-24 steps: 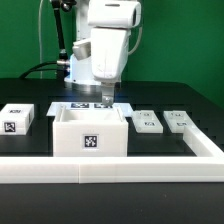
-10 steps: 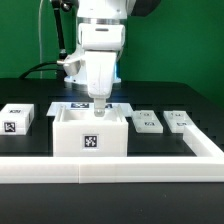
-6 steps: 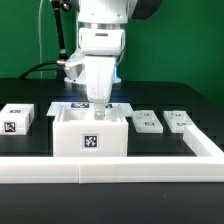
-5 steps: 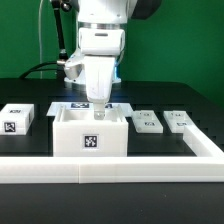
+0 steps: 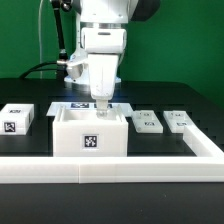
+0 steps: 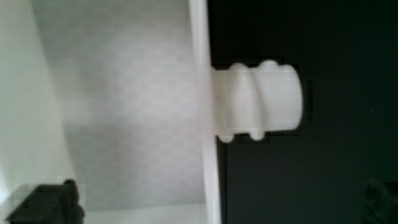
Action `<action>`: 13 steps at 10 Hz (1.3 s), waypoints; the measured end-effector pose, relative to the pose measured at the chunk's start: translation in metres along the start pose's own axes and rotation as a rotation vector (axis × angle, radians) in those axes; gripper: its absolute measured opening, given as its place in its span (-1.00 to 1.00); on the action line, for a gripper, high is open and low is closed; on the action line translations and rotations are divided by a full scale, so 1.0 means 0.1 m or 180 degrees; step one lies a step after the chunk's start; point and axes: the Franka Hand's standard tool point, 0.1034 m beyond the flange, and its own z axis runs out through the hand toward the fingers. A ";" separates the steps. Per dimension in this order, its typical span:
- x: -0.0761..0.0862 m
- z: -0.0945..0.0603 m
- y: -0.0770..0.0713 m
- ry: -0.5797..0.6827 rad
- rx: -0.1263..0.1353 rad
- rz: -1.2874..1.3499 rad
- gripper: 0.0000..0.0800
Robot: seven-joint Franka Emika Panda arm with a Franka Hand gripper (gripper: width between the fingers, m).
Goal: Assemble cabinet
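Note:
The cabinet, a white open-topped box with a black-and-white tag on its front, stands at the table's middle. My gripper hangs straight down over the cabinet's back wall, fingertips at the rim. In the wrist view the cabinet's white wall runs through the frame, with a ribbed white knob sticking out of its edge over the black table. My gripper is open: one dark finger shows on the white side and the other barely shows at the far dark side. It holds nothing.
A small white tagged block lies at the exterior view's left. Two flat white tagged blocks lie at its right. The marker board lies behind the cabinet. A white rail borders the front and right.
Since 2.4 s ago the hand has turned about its vertical axis and come down to the cabinet's back wall. Over the last second it has barely moved.

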 end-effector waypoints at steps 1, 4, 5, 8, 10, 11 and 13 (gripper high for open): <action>0.00 0.02 -0.02 0.0001 0.0017 0.0000 1.00; 0.00 0.22 -0.11 0.0013 0.0124 0.0007 1.00; 0.01 0.27 -0.13 0.0016 0.0152 0.0008 1.00; 0.01 0.25 -0.10 0.0012 0.0150 0.0081 0.69; 0.01 0.26 -0.11 0.0012 0.0153 0.0085 0.31; 0.01 0.26 -0.11 0.0012 0.0152 0.0086 -0.20; 0.01 0.26 -0.11 0.0012 0.0153 0.0087 -0.66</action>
